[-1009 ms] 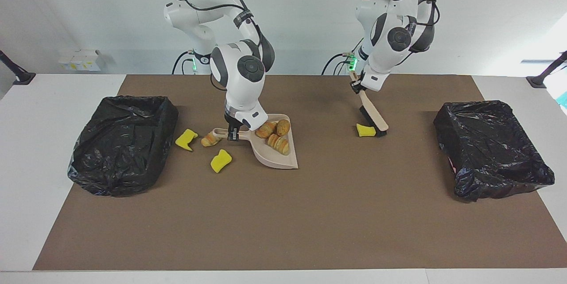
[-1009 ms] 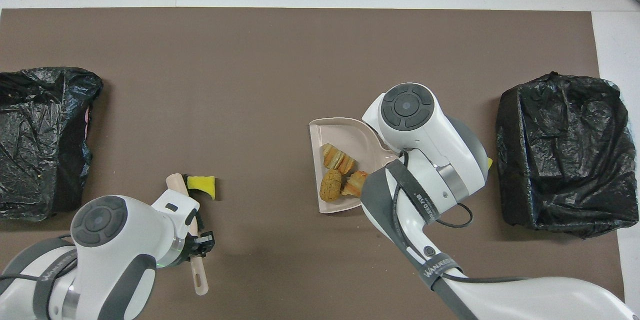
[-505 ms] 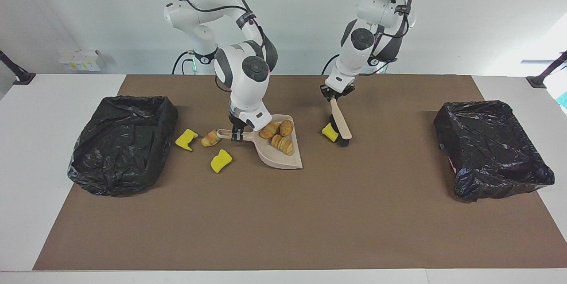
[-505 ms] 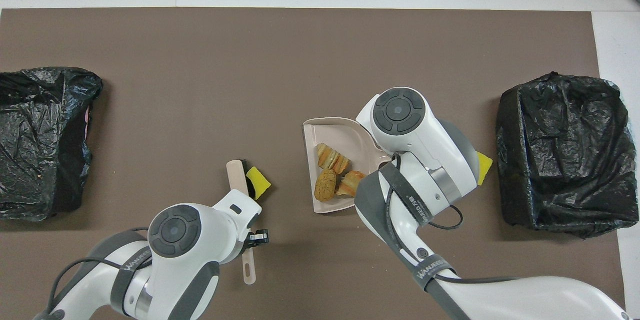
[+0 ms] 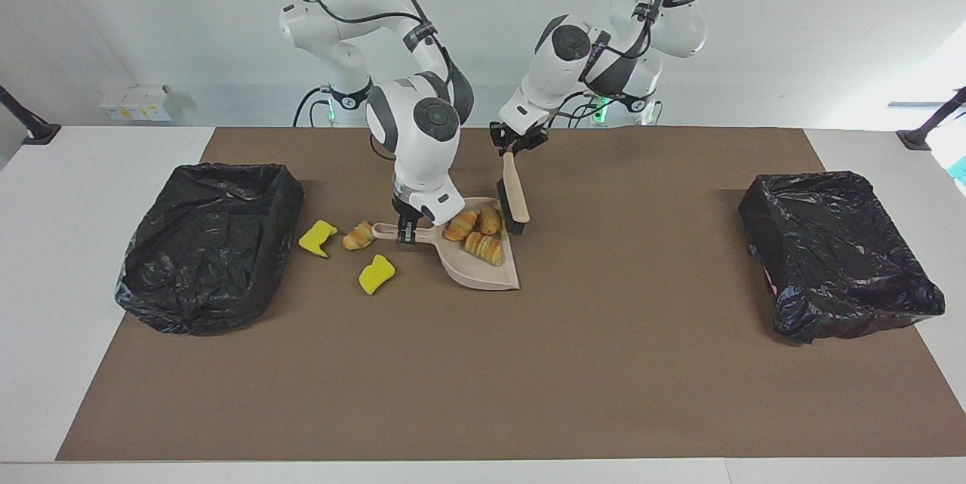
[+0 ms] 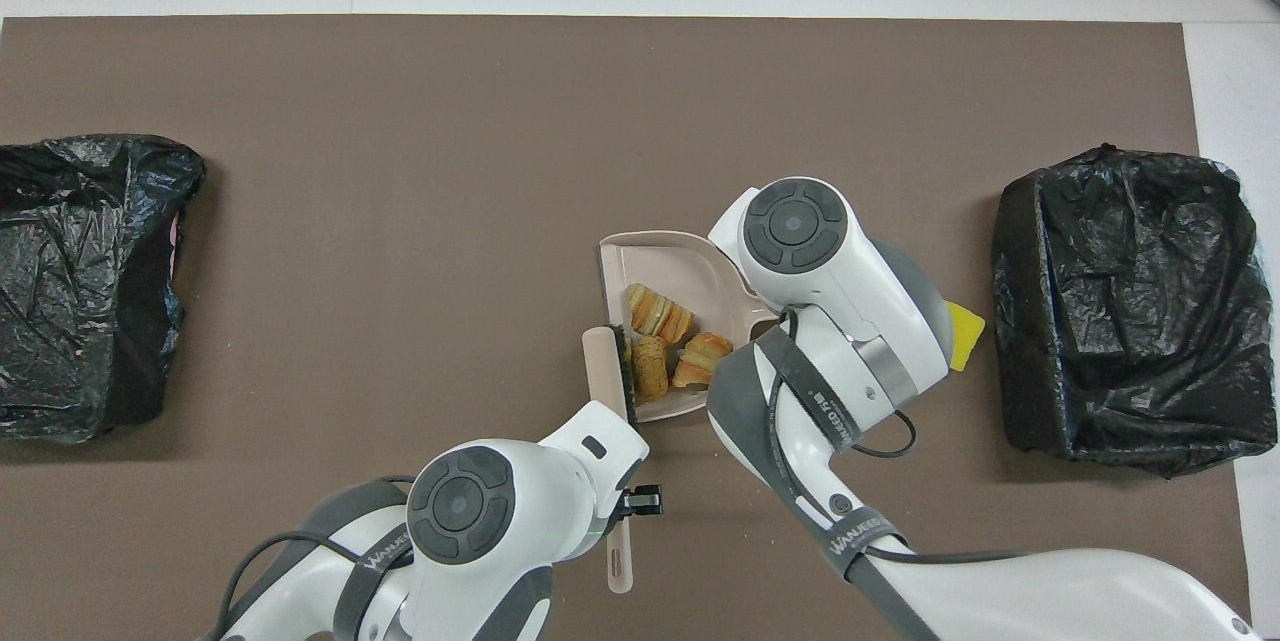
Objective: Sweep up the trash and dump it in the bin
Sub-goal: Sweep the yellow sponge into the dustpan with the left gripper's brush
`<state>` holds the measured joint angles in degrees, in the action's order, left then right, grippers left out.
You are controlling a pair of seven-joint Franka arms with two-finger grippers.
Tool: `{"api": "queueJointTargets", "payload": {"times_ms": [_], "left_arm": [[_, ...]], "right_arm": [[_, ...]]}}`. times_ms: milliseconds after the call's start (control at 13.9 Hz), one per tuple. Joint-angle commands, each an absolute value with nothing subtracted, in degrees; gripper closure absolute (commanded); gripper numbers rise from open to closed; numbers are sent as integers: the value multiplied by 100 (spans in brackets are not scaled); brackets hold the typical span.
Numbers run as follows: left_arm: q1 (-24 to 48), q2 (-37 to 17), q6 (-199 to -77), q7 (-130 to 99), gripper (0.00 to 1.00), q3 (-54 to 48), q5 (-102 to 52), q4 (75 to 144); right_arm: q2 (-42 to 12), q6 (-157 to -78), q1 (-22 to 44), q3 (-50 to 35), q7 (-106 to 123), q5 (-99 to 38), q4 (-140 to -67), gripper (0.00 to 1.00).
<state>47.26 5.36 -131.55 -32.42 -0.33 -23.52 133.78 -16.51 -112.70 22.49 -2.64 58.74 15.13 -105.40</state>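
I see a white worktop covered by a brown mat. On the mat lie two black-lined bins, one at each end, a beige dustpan, two yellow sponge chunks and a croissant piece near the right arm's bin.

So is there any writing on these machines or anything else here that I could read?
"WANJEEN": that is how the dark band on the right arm seems to read in the overhead view; I cannot vouch for every letter.
A like band on the left arm: too slanted to read.
Nothing readable elsewhere.
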Motion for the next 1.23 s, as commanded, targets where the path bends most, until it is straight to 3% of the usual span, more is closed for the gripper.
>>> {"api": "queueJointTargets", "payload": {"times_ms": [0, 432, 577, 793, 1009, 1153], "left_arm": [[4851, 334, -13289, -3331, 100, -8, -2452, 13088], [4659, 457, -13359, -3682, 100, 61, -2461, 12911], [4300, 544, -13211, -3761, 100, 70, -2452, 12789], [3825, 861, -12090, -3788, 100, 105, -2339, 12657], [3744, 940, -11418, -4557, 100, 88, -509, 12569], [3753, 1054, -11015, -4746, 100, 79, -211, 12621]], "right_arm": [[-1714, -11514, 2233, -290, 5520, 1485, -10538, 100], [-1705, -11514, 2127, -290, 5502, 1407, -10521, 100], [-1714, -11557, 2118, -281, 5502, 1056, -10529, 100], [-1714, -11681, 2057, -290, 5449, 898, -10529, 100], [-1688, -11769, 1908, -290, 5510, 538, -10494, 100], [-1635, -11769, 1767, -290, 5572, 247, -10380, 100]]}}
